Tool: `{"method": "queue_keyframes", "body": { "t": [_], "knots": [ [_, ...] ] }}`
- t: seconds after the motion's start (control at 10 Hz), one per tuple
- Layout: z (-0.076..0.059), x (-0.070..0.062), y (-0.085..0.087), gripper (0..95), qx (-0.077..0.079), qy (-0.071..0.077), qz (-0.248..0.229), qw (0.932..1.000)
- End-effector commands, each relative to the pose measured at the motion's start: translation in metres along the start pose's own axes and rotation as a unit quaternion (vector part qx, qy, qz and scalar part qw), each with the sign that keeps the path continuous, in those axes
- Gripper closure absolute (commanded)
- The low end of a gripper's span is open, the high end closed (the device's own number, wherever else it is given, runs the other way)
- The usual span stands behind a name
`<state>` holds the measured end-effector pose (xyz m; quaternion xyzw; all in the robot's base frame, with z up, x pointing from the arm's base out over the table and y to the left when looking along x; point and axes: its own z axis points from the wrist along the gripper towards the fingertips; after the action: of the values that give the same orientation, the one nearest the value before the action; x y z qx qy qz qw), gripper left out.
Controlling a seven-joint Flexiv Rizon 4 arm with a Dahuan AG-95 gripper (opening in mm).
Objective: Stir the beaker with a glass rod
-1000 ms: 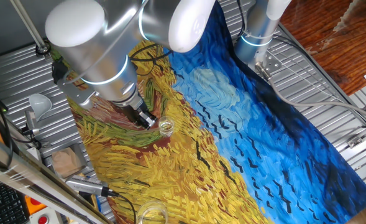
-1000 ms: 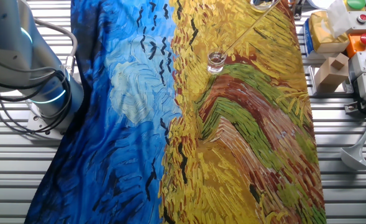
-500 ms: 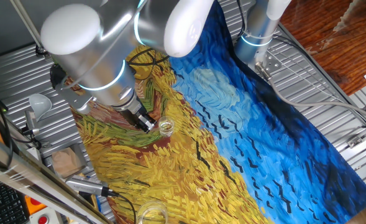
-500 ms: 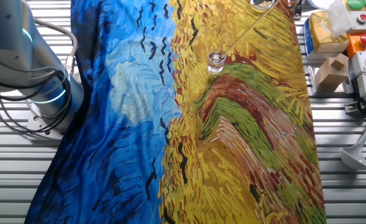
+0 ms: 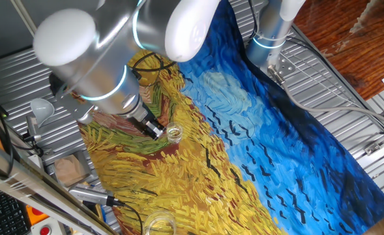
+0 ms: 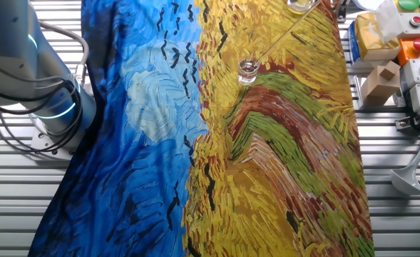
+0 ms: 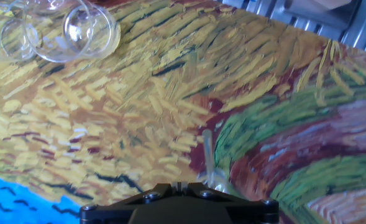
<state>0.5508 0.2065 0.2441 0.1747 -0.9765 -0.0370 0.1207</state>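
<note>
The beaker (image 5: 173, 133) is a small clear glass standing upright on the painted cloth, also seen from the other side (image 6: 248, 69). My gripper (image 5: 156, 130) hangs just left of it, shut on the glass rod. The glass rod (image 6: 284, 32) shows as a thin slanted line that runs from the beaker's mouth up to the top edge. In the hand view the rod (image 7: 207, 152) points down at the cloth, beside my gripper (image 7: 179, 185). The rod's lower end is blurred there, and I cannot make out the beaker.
A wider clear glass vessel (image 5: 158, 225) stands near the cloth's end, also visible in the hand view (image 7: 77, 31). A white ladle (image 5: 42, 108), a wooden block (image 5: 69, 170) and a control box (image 6: 416, 50) sit on the metal slats beside the cloth.
The arm's upper links have swung a little to the left. The gripper tip has hardly shifted beside the beaker. The beaker and rod look the same from the other side.
</note>
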Motion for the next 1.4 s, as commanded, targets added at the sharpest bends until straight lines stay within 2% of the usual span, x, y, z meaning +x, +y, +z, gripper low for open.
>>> {"method": "queue_keyframes", "body": {
  "t": [0.1,0.7,1.1,1.2,1.4],
  "knots": [
    [0.002,0.003,-0.001,76.0,0.001,-0.006,-0.001,1.0],
    [0.002,0.005,-0.003,76.0,0.003,-0.009,-0.007,0.9999],
    [0.005,0.005,-0.01,76.0,0.012,-0.01,-0.022,0.9996],
    [0.006,0.005,-0.012,57.0,0.011,-0.011,-0.025,0.9996],
    [0.006,0.005,-0.012,57.0,0.009,-0.013,-0.025,0.9996]
  ]
}}
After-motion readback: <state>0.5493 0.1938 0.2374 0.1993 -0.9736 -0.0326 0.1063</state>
